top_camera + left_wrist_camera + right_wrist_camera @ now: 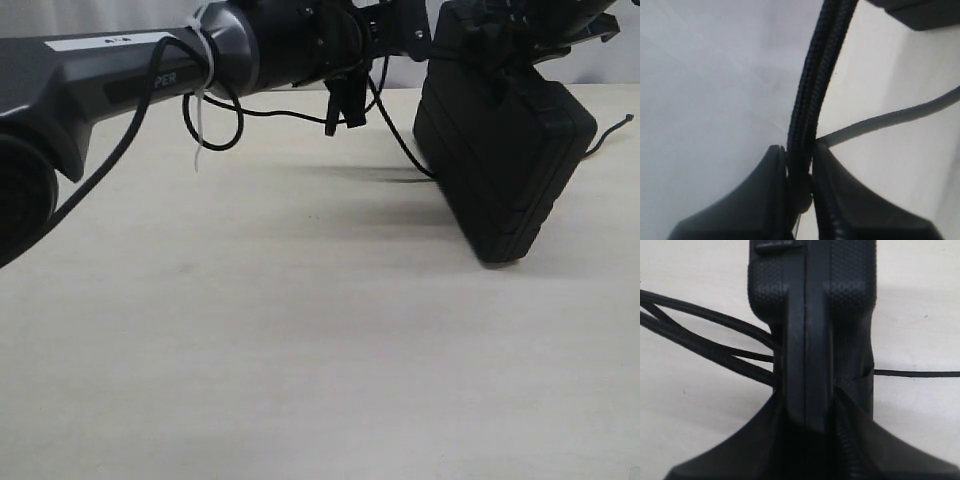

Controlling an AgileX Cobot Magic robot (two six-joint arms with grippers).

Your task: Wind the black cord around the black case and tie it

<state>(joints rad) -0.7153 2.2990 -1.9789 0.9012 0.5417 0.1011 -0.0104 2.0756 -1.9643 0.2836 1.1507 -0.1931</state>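
right gripper: clamped edge-on on black case. left gripper: clamped on black cord, running straight out from its jaws toward the case.

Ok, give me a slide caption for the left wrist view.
Left gripper shut on the black cord, two braided strands side by side.

Soft, even light fills all three views, bright on the pale worktop. The black case casts a faint, diffuse shadow beside it in the exterior view, its dark faces losing detail; the near arm is blurred. Up close the left tool is out of focus, the braid of the black cord sharper.
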